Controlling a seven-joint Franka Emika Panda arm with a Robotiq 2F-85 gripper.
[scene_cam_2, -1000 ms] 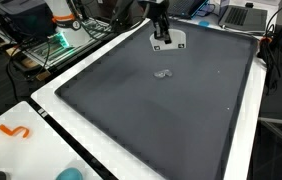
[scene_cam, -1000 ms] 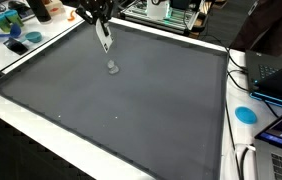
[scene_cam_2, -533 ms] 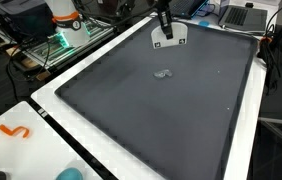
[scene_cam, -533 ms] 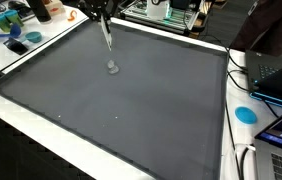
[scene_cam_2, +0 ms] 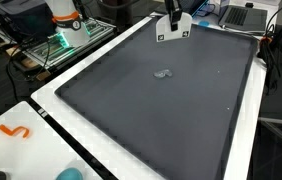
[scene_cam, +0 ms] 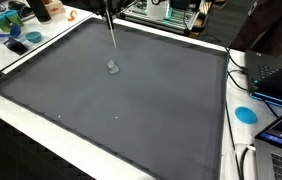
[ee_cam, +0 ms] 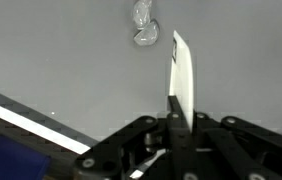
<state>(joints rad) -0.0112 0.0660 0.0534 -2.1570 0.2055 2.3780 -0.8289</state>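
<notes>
My gripper (ee_cam: pixel 178 118) is shut on a thin white flat card (ee_cam: pixel 184 72) and holds it in the air over the far edge of the dark grey mat (scene_cam: pixel 151 110). In both exterior views the gripper sits at the top of the frame (scene_cam: pixel 107 6) (scene_cam_2: pixel 171 10). The card hangs below it, edge-on (scene_cam: pixel 112 32) or face-on (scene_cam_2: pixel 172 29). A small clear crumpled object (scene_cam: pixel 112 67) (scene_cam_2: pixel 162 72) (ee_cam: pixel 144 25) lies on the mat, below the card and apart from it.
A white table border (scene_cam_2: pixel 51 100) surrounds the mat. A blue disc (scene_cam: pixel 245 114) and laptops (scene_cam: pixel 279 72) (scene_cam_2: pixel 243 15) lie along one side. An orange squiggle (scene_cam_2: pixel 14 131) lies on a separate white table beside the border, and cluttered items (scene_cam: pixel 11 22) sit at a corner.
The gripper has risen with the white card, lifting it higher above the mat toward the far edge. The small clear object has not moved.
</notes>
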